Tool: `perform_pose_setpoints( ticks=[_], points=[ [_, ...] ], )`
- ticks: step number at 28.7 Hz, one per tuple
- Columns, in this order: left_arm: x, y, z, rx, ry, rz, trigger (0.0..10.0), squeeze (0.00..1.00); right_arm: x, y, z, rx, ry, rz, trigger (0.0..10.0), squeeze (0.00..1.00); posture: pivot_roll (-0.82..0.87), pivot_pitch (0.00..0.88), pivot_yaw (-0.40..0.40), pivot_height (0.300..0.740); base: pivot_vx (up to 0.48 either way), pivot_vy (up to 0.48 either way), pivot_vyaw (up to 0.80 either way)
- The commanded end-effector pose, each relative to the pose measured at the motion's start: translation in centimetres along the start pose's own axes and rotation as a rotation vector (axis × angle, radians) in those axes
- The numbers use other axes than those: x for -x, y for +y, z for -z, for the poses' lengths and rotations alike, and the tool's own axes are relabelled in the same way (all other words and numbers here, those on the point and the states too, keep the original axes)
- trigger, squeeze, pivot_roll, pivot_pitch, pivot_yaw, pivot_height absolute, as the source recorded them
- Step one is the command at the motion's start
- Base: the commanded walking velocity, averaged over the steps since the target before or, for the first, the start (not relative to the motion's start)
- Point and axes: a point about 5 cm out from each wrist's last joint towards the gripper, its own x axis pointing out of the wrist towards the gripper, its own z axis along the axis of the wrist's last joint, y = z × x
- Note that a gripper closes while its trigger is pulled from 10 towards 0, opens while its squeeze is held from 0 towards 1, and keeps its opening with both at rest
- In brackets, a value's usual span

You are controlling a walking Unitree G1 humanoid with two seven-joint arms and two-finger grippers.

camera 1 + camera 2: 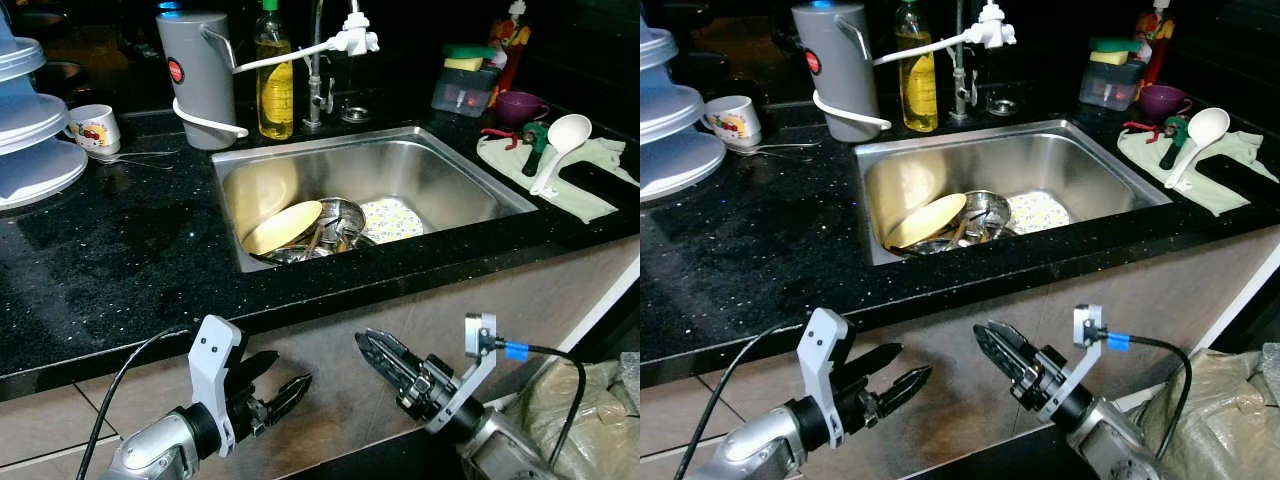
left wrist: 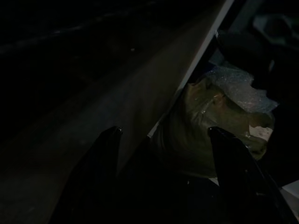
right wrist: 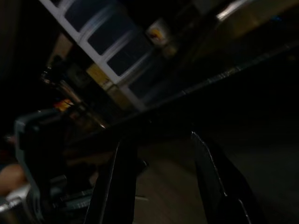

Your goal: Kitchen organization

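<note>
While both arms hang low before the cabinet front, below the counter (image 1: 110, 270) edge, nothing gripped. Left gripper (image 1: 282, 383) spread, fingers apart in the head views and wide apart in its wrist view (image 2: 161, 140), aimed toward the right gripper. Right gripper (image 1: 378, 352) aimed back toward the left one; fingers close together in the head views yet apart in its wrist view (image 3: 156, 144), so held slightly spread, empty. Tips of the two facing each other, near but apart.

Above and beyond both grippers, across the counter edge: steel sink (image 1: 470, 180). Inside it, a yellow plate (image 1: 282, 227) leaning tilted at the near left, nearer the left gripper; just beside it steel bowls (image 1: 340, 222) with utensils; a patterned plate (image 1: 392, 220) lying flat toward the right gripper's side.

Farther behind the sink: grey purifier (image 1: 198, 80), soap bottle (image 1: 273, 85), tap (image 1: 318, 70) with white nozzle. Far out past the left gripper: mug (image 1: 93, 128) with a spoon beside it, and stacked white lids (image 1: 30, 140). Far out past the right gripper: cloth (image 1: 590, 185) carrying a white ladle (image 1: 558, 145) and a green tool, purple bowl (image 1: 520, 105), sponge box (image 1: 466, 85). Beside the right arm, low down: plastic bag (image 1: 580, 410), seen also between the left fingers in the dark wrist view.
</note>
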Motion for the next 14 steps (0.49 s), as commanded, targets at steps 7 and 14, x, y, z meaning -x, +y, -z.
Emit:
perform_pose_setpoints(
  ticks=[7,14],
  points=[
    [-0.8,-0.8,-2.3,-0.038,-0.098,0.013,10.0,0.00,-0.6,-0.5,-3.1,-0.040,-0.127,-0.042,10.0,0.00,-0.04,0.000,-0.050,0.740,0.000,0.000,0.00],
    [-2.1,-2.1,-6.4,-0.183,-0.204,0.083,10.0,0.00,-1.4,-2.4,-5.5,0.059,-0.183,0.109,10.0,0.00,-0.05,0.000,-0.048,0.740,0.000,0.000,0.00]
  ],
)
